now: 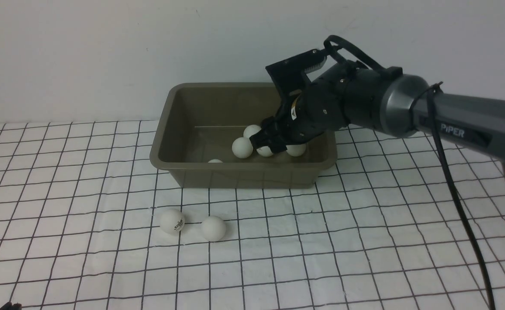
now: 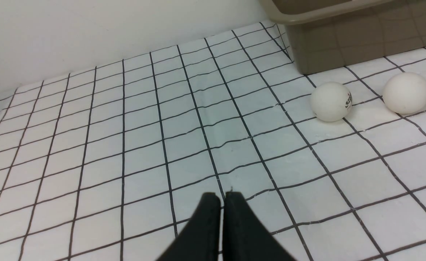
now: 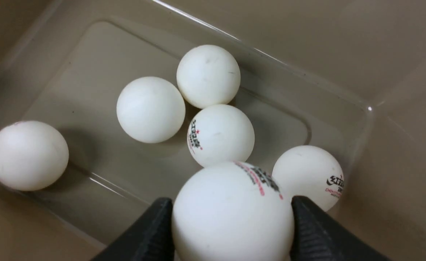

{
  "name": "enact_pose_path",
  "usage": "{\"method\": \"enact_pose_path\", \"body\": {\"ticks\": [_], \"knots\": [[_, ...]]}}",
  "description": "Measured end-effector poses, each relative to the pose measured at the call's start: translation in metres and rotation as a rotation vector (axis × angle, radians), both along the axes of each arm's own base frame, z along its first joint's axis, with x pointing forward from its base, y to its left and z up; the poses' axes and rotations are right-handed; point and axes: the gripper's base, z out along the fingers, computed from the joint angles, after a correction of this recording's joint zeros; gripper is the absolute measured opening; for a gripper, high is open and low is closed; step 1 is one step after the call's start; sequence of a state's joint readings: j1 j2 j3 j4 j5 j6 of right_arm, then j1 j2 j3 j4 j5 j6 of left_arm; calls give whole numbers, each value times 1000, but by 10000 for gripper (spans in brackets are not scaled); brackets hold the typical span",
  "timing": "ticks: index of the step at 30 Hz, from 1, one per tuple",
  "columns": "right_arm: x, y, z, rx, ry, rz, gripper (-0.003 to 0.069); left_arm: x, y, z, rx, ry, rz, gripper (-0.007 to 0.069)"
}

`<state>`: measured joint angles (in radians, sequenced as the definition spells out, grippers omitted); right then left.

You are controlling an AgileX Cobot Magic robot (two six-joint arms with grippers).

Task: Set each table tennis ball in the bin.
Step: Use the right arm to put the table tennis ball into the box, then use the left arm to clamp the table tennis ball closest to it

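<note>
The olive-brown bin [image 1: 161, 137] stands at the back of the table. My right gripper [image 1: 272, 140] reaches down into it, and in the right wrist view the gripper [image 3: 231, 203] is shut on a white table tennis ball [image 3: 231, 214] with a printed logo, both fingers against its sides. Several more balls lie on the bin floor [image 3: 71, 83] below it, such as one [image 3: 150, 109] beside another [image 3: 208, 76]. Two balls rest on the cloth in front of the bin, one with a logo [image 1: 172, 221] and one plain [image 1: 213, 228]. My left gripper [image 2: 222, 197] is shut and empty, low over the cloth.
A white cloth with a black grid [image 1: 321, 241] covers the table and a plain wall stands behind the bin. The right arm's cable [image 1: 463, 215] hangs down to the cloth at the right. In the left wrist view the bin's corner [image 2: 343, 54] sits beyond the two loose balls.
</note>
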<state>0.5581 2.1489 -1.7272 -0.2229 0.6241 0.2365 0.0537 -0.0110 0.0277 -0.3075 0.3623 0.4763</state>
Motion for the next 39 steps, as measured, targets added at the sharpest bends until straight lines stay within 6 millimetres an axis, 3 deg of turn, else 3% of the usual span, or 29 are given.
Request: {"method": "enact_pose_path", "body": {"ticks": [10,19,25,29,31,32,33,39], "knots": [[-1,-1,-1,-11,16,-5,386,0,0,0,0,0,0,-4],[-1,-1,-2,-13,22,-8,466,0,0,0,0,0,0,-4],[-2,-2,4,-8,15,-10,467,0,0,0,0,0,0,-4],[-4,-5,39,-6,-56,9,424,0,0,0,0,0,0,-4],[-9,-9,75,-3,-140,32,372,0,0,0,0,0,0,-4],[-18,-16,111,0,-218,49,312,0,0,0,0,0,0,-4],[-25,-21,132,1,-264,58,260,0,0,0,0,0,0,-4],[-56,-44,200,-1,-434,68,93,0,0,0,0,0,0,-4]]}}
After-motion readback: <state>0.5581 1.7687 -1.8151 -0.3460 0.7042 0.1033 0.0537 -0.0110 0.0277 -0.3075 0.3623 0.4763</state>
